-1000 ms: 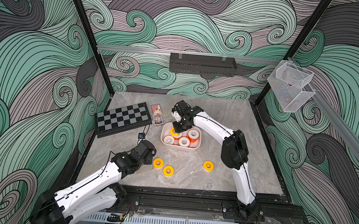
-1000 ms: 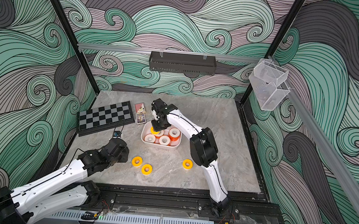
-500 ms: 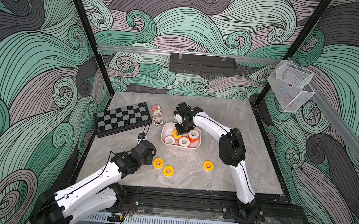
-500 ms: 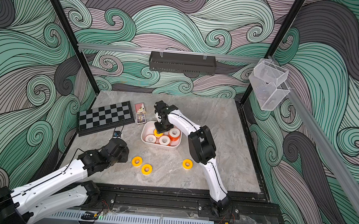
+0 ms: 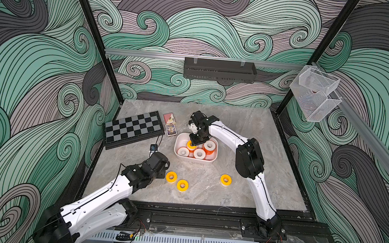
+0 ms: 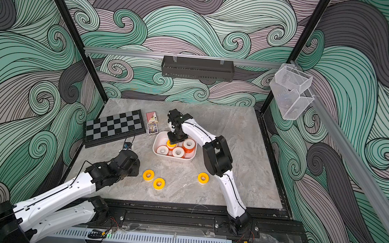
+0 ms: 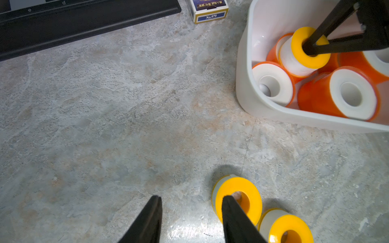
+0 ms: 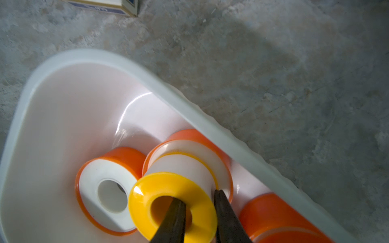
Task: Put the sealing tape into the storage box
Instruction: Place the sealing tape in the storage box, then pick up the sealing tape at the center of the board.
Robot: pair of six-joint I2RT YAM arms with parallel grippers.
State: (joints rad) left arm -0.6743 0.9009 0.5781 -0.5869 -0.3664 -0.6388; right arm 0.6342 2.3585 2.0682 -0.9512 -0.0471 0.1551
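Note:
The storage box is a shallow white tub mid-table, holding several white-faced orange sealing tape rolls. A yellow roll lies on top of one of them. My right gripper reaches down into the box, shut on this yellow roll's wall, one finger in the hole and one outside. Three more yellow rolls lie on the table: two together and one apart. My left gripper hovers open beside the pair, one finger in front of the nearer roll, nothing between its fingers.
A folded chessboard and two card boxes lie left of the box. A small black device on a cable sits near my left wrist. A black perforated tray hangs on the back wall, clear mesh baskets at the right.
My right gripper has shifted slightly right and down into the box with the yellow roll, which now rests on an orange roll. The left arm has not moved.

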